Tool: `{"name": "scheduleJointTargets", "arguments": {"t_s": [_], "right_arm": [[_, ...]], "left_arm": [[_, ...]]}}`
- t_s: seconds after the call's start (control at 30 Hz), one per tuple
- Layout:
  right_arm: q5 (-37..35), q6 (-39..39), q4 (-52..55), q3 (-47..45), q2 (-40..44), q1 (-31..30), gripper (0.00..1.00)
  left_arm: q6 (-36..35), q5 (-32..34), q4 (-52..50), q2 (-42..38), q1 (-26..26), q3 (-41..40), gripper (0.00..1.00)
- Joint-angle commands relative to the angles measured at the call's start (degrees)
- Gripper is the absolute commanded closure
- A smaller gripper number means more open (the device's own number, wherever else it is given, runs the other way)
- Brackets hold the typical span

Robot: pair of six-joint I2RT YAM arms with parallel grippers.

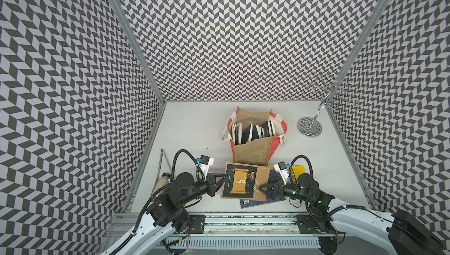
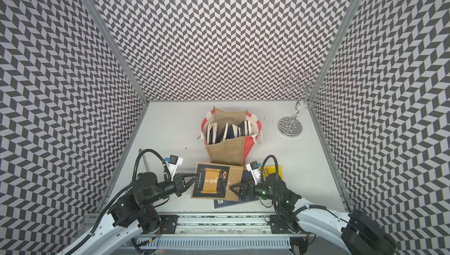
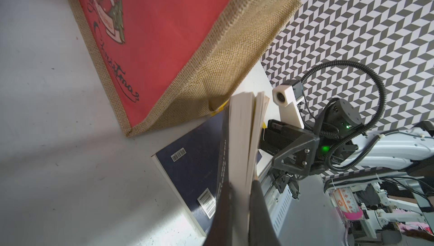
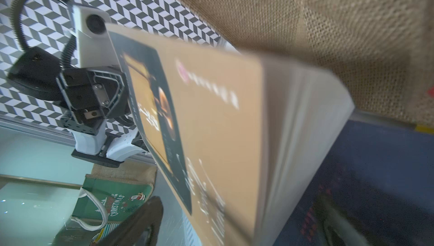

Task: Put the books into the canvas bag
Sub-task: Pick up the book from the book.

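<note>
Black-and-white chevron-patterned walls close in on three sides, joined at the corners by pale metal posts. The table is plain white — lightly speckled, evenly lit — with a slotted metal rail along its near edge.

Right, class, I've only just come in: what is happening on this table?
The left gripper is shut on the edge of a brown book, holding it above a navy book on the table. The right gripper is open beside it. The canvas bag behind already holds several books.
</note>
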State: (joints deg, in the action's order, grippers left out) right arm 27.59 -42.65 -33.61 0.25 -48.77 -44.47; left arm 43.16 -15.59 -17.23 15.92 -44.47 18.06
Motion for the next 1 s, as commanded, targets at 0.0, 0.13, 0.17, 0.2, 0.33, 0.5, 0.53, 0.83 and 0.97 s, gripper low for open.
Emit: {"name": "scheduleJointTargets", "arguments": {"t_s": [0.0, 0.13, 0.17, 0.2, 0.33, 0.5, 0.53, 0.83, 0.97], "right_arm": [[5.3, 1.2, -8.1, -1.0, 0.5, 2.0, 0.01], [10.3, 1.8, -7.5, 0.6, -1.6, 2.4, 0.01], [10.6, 2.4, -6.1, 1.2, -2.0, 2.4, 0.01], [10.5, 3.5, -3.9, 1.9, -2.5, 2.4, 0.01], [10.9, 1.3, -7.0, 0.9, -3.0, 2.5, 0.00], [12.2, 0.1, -7.5, 2.0, -2.1, 2.5, 0.00], [13.0, -0.7, -8.2, 2.3, -1.7, 2.5, 0.03], [16.3, -3.6, 2.4, 13.6, 7.5, 2.5, 0.70], [13.8, -1.8, 12.3, 21.7, 10.2, 2.5, 0.97]], "left_arm": [[0.4, -3.4, 7.0, -2.3, 0.0, 1.5, 1.00], [0.0, -3.0, 7.2, -4.4, 0.1, 1.7, 1.00], [0.0, -3.0, 7.5, -4.7, 0.0, 1.8, 1.00], [0.1, -2.9, 7.7, -5.1, 0.1, 1.9, 1.00], [0.2, -1.8, 8.2, -7.1, 0.0, 2.3, 1.00], [0.0, -0.8, 8.9, -9.2, 0.1, 2.7, 1.00], [-0.1, -0.8, 9.4, -9.0, 0.0, 2.6, 1.00], [-2.3, -0.4, 13.6, -3.7, 0.1, 4.4, 1.00], [-4.0, 0.4, 13.5, -2.5, 0.0, 6.8, 1.00]]}}
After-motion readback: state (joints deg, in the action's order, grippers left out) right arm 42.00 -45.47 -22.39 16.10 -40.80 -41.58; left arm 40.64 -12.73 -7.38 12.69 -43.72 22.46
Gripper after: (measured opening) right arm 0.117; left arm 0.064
